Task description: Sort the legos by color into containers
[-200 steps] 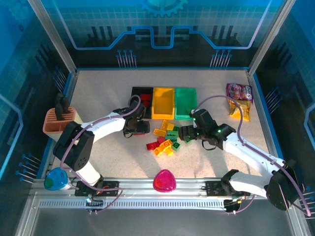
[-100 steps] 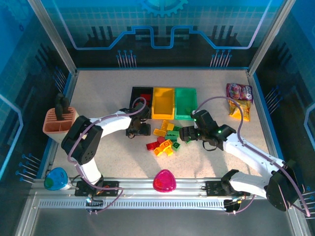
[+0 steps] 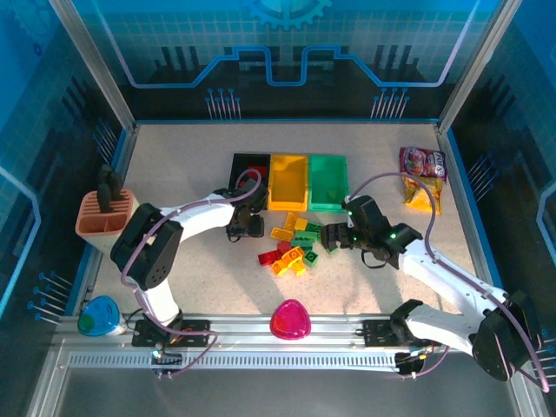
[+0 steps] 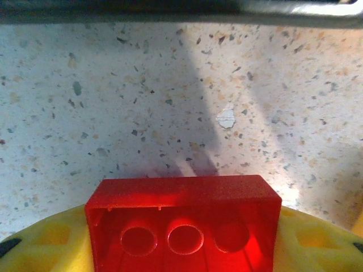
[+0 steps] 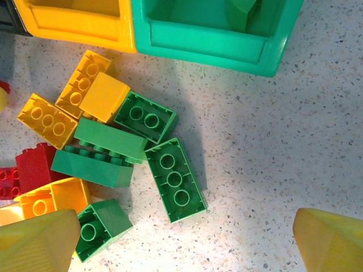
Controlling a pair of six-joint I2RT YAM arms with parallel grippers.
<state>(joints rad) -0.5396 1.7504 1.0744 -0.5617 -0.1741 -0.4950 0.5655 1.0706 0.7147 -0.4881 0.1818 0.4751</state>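
Left fingers point(image 4: 45, 243) seemingly tighter round lego point(image 4: 181, 215)

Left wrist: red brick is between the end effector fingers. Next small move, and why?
Probably a short straight lift. The red brick sits snug between the left end effector's fingers, seemingly gripped, with the table right beneath it. From above, the black bin lies just beyond, so the brick likely needs to clear its wall before going in.

Counting three bins point(image 3: 288, 157), two snack packets point(image 3: 422, 162), one tan holder point(image 3: 102, 217), one pink triangle point(image 3: 289, 320), then under the right wrist five green bricks point(image 5: 174, 178), six yellow bricks point(image 5: 46, 120), two red bricks point(image 5: 35, 164), plus one red brick point(image 4: 181, 221) at the left wrist.
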